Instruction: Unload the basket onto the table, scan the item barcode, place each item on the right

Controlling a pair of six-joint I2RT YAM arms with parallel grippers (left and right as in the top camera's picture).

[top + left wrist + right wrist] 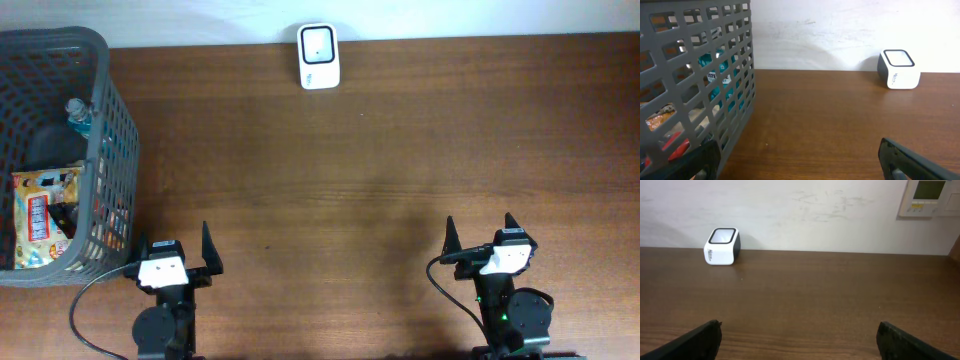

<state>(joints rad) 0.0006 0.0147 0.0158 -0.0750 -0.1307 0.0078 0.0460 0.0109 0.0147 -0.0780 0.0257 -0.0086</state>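
Currently: yellow snack packet inside grey plastic mesh basket at 9 o'clock; white boxy barcode scanner at 12 o'clock on brown wooden worktop. Left fingers, right fingers spread.

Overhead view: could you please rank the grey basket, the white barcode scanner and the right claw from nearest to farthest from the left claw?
From the left claw:
1. The grey mesh basket, just to its left, at the table's left edge.
2. The white barcode scanner, at the far edge, near the middle.
3. The right claw, across the table on the right, along the near edge.
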